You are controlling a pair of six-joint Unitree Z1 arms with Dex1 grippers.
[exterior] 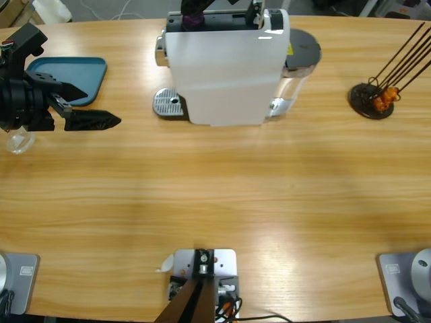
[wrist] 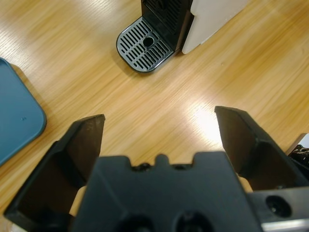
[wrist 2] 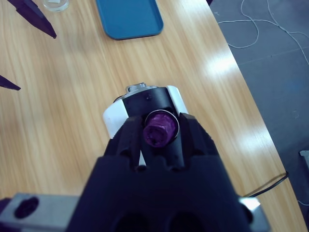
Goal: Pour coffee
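A white coffee machine (exterior: 225, 67) stands at the table's far middle, its metal drip tray (exterior: 168, 104) empty in front. Above the machine's top, my right gripper (exterior: 195, 19) (wrist 2: 158, 123) is shut on a purple capsule (wrist 2: 158, 133) and points down at the machine's top opening (wrist 2: 145, 99). My left gripper (exterior: 101, 106) (wrist: 159, 118) hovers at the table's left side, open and holding nothing, aimed toward the drip tray (wrist: 145, 46). A small clear glass (exterior: 19, 141) stands on the table under the left arm. No coffee shows in any view.
A blue tray (exterior: 71, 77) (wrist 2: 128, 17) lies at the far left, behind the left gripper. At the far right a dark round stand (exterior: 372, 101) holds long thin sticks and something orange. Bare wooden table (exterior: 222, 195) fills the middle and front.
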